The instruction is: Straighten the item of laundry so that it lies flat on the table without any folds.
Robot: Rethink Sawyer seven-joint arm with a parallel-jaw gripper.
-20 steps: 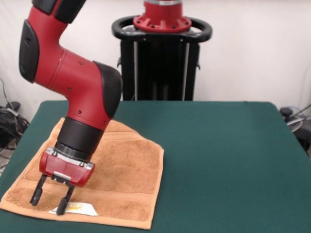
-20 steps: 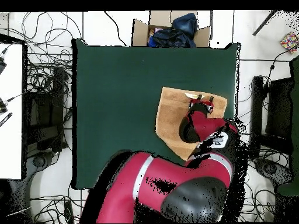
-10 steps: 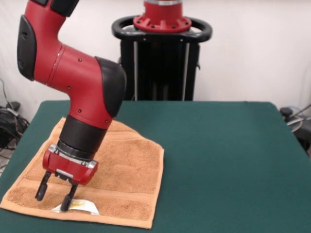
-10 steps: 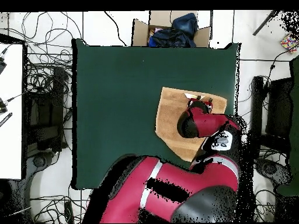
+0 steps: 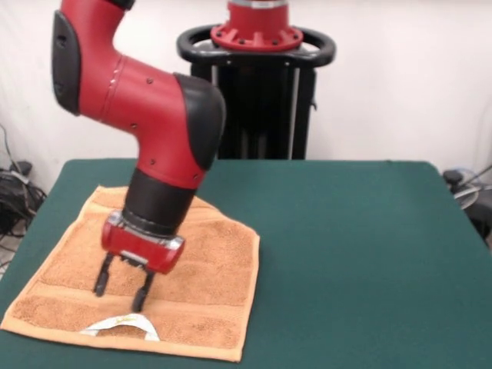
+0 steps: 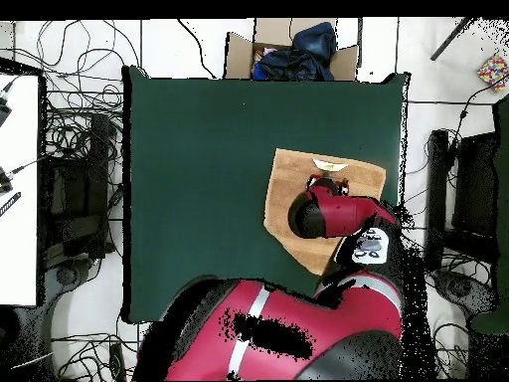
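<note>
At the left of the front view the orange-tan towel (image 5: 201, 261) lies spread on the near left part of the green desk (image 5: 361, 254), one corner reaching toward the far left edge and its near edge close to the desk's front. It looks almost flat: a woven band runs along the near side, and out of place are the far right corner, which is tucked in, and the small white tag (image 5: 121, 326), which arches up off the cloth at the near edge instead of lying down. The fold in the towel itself can be made out from both views, cutting that corner off slantwise.

Just above the towel, a little beyond the tag, hangs the hand (image 5: 121, 283), its two dark fingers parted with nothing between them, their tips close to the terry surface; whether they touch it cannot be told. In the overhead view the hand (image 6: 328, 183) sits over the middle of the towel, just short of the tag.

By my judgement the spreading is near its end, and the step in hand is checking or finishing. The next move calls for lifting clear without snagging the cloth.

To the right the desk carries nothing else.
</note>
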